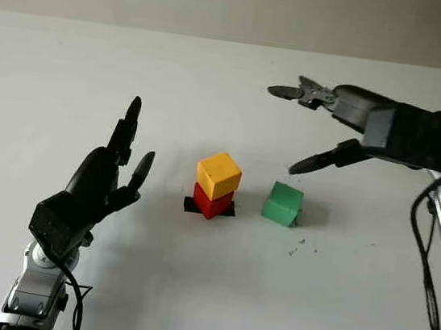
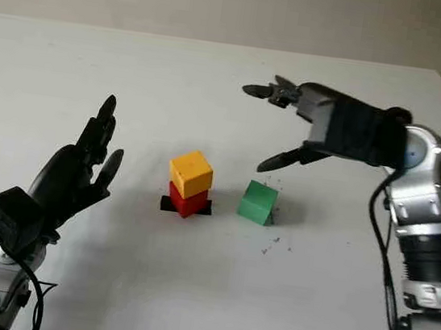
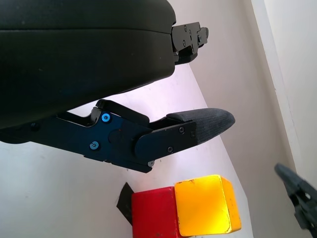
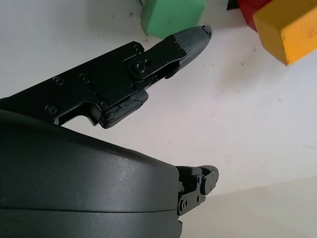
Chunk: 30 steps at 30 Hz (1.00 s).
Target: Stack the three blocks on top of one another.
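From my head cameras, the white tabletop carries a yellow cube-shaped block sitting on top of a red cube-shaped block, and that red one rests on a small flat black square marker near the middle. A green cube-shaped block stands on the tabletop just to the right of this pair, apart from it and slightly tilted. My left hand is raised to the left of the stack, open and holding nothing. My right hand hangs above the tabletop, beyond and to the right of the green block, also open and holding nothing, one of its fingers pointing down toward that block without touching it. At my left wrist, a padded finger of mine reaches out above the yellow and red pair, clear of both. At my right wrist, one finger's tip lies close over the green block's edge, with the yellow and red blocks off to the side.
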{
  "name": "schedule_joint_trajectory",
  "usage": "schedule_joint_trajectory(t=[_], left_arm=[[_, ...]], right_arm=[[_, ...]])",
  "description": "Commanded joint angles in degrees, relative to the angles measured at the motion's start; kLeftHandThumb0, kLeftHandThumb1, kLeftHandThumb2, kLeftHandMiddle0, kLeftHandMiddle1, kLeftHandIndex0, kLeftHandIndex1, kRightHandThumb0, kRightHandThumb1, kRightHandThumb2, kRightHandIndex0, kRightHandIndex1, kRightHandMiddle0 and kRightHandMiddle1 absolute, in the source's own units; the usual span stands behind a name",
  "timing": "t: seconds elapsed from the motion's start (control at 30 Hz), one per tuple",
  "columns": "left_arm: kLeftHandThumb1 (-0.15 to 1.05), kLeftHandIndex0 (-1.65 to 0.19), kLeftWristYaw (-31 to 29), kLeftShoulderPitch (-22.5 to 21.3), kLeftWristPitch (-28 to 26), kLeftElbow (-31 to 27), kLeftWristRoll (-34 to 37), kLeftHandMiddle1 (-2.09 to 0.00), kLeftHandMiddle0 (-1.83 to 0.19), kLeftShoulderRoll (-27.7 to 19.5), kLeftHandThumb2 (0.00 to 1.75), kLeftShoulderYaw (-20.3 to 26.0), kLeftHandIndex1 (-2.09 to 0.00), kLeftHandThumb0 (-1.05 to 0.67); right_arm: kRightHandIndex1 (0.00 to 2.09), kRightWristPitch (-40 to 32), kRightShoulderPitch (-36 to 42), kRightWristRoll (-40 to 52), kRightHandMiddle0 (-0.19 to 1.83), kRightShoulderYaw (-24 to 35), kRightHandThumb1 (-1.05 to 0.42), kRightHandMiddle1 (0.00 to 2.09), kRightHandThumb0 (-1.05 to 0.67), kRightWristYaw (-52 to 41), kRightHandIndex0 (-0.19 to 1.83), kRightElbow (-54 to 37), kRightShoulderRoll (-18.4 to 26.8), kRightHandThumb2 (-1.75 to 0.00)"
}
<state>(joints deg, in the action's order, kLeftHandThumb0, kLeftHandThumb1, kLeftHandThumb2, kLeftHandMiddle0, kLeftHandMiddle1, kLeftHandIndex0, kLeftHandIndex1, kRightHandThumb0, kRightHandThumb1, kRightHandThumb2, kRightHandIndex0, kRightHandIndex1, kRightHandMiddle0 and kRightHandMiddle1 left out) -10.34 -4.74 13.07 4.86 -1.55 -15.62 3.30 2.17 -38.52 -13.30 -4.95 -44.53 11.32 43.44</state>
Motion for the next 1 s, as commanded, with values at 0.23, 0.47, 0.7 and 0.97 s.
schedule_joint_trajectory(t=[0.23,0.47,0.7,0.97], left_arm=[[1.05,0.16,-0.08,-0.91,0.40,-0.07,0.01,-0.06,0.18,-0.58,0.65,0.66,-0.06,-0.64],[1.05,0.15,-0.62,-1.05,0.05,-0.21,0.26,-0.06,0.17,-0.93,0.65,0.90,-0.06,-0.63],[1.05,0.17,-1.48,-1.15,1.00,-0.06,0.30,-0.05,0.18,-1.63,0.66,1.17,-0.05,-0.61],[1.05,0.17,-1.28,-0.71,0.52,-0.32,0.73,-0.05,0.18,-1.37,0.65,1.17,-0.05,-0.62]], right_arm=[[0.08,1.70,5.65,1.41,0.37,2.66,-0.79,0.29,-0.52,-0.16,-0.08,-10.78,4.13,-0.05],[0.09,10.80,9.43,-4.09,0.37,0.39,-0.81,0.29,-0.46,1.50,-0.04,-13.76,6.80,-0.06],[0.09,29.52,9.78,-12.91,0.38,-2.15,-0.82,0.25,-0.44,9.78,0.02,-8.92,7.69,-0.06],[0.07,37.14,8.24,-18.73,0.36,-4.34,-0.84,0.22,-0.44,14.51,0.02,-2.64,7.80,-0.06]])
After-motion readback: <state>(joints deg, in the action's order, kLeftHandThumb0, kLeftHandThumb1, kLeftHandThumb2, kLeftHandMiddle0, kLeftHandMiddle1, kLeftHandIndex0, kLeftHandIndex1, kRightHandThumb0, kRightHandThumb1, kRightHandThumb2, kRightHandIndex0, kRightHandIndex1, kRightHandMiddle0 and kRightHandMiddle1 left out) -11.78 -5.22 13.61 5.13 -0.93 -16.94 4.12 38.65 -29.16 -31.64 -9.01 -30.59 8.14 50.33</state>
